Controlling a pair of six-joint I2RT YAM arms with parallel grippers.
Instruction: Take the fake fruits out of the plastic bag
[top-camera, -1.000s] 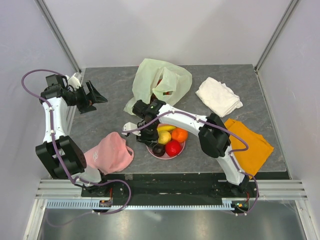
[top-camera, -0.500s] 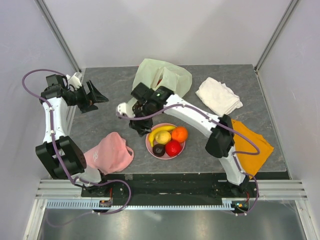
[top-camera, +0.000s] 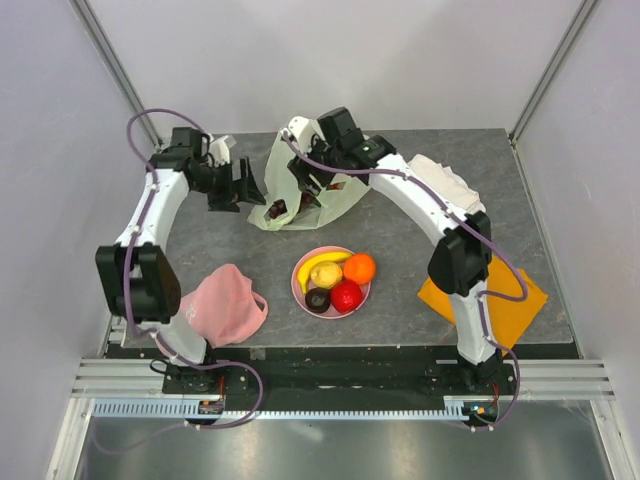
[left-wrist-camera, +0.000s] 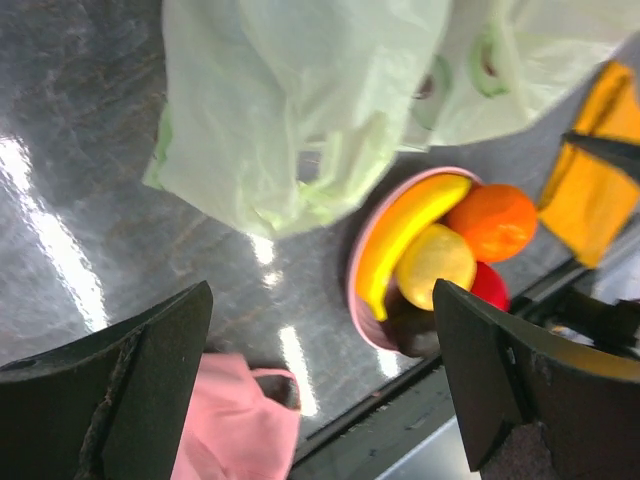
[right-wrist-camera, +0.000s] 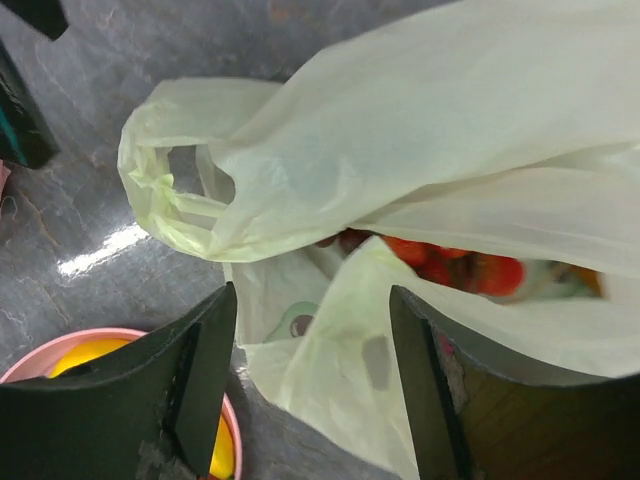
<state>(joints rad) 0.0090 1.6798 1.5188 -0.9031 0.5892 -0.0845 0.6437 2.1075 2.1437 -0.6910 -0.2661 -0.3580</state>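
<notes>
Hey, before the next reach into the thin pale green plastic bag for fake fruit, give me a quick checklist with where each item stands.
1. Right gripper open and empty: ok.
2. Left gripper open and empty: ok.
3. Fruit left in the pale green plastic bag: ok, red pieces show at its mouth.
4. Mouth wide enough for the fingers: cannot tell, film folds over it.
5. Room on the pink round plate: cannot tell, fruits crowd it.

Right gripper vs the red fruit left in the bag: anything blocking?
Only the plastic bag itself: in the right wrist view its upper fold drapes over the red fruit, leaving a narrow slit, and a lower flap lies right under the open right gripper. Nothing else visible between them.
</notes>
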